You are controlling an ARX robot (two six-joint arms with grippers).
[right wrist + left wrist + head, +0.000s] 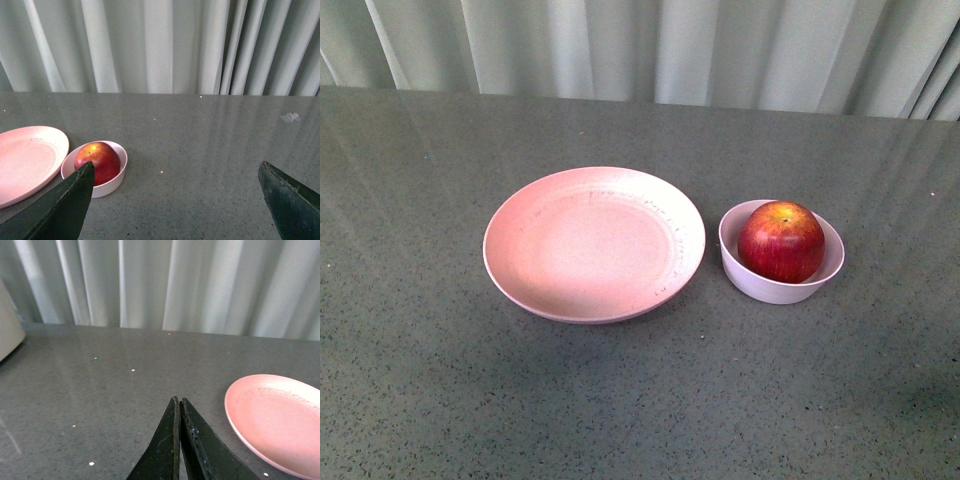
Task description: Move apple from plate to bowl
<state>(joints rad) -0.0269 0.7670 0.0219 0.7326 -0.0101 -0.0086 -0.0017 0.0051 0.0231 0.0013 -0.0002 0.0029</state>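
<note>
The dark-red apple (781,241) with a yellow patch at its stem sits inside the small pale bowl (750,281), right of the wide pink plate (594,243), which holds nothing. Neither arm shows in the front view. In the right wrist view my right gripper (176,168) is open and holds nothing, with the apple (98,161) and the bowl (114,184) just past one fingertip and the plate (27,161) to their left. In the left wrist view my left gripper (179,400) is shut on nothing above the table, with the plate (275,419) off to one side.
A grey speckled tabletop (640,400) carries both dishes. Pale curtains (650,50) hang behind its far edge. A cream-coloured object (7,325) stands at the table's side in the left wrist view. A small white scrap (290,117) lies on the table in the right wrist view.
</note>
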